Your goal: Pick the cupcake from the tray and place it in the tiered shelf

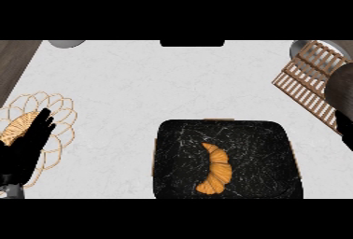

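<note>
Tray: a black marbled tray sits at the lower middle of the bench, its near edge cut by the view's lower limit.
On the tray: a golden croissant lies curved near the tray's middle, apart from every wall; no cupcake shows on it.
Tiered shelf: a wooden slatted shelf stands tilted at the upper right corner, well apart from the tray, partly covered by the right arm at the right edge.
Left hand: the left hand shows at the left edge, fingers straight and spread, pointing up.
Wire mat: a wire flower-shaped mat lies under the left hand, with its tan woven centre showing beside the fingers.
Right hand: partly seen at the right edge.
Open room: bare bench between mat and tray, and a broad bare stretch above the tray to the far edge.
Bench: a pale marbled bench; dark wooden floor shows past its upper left edge.
</note>
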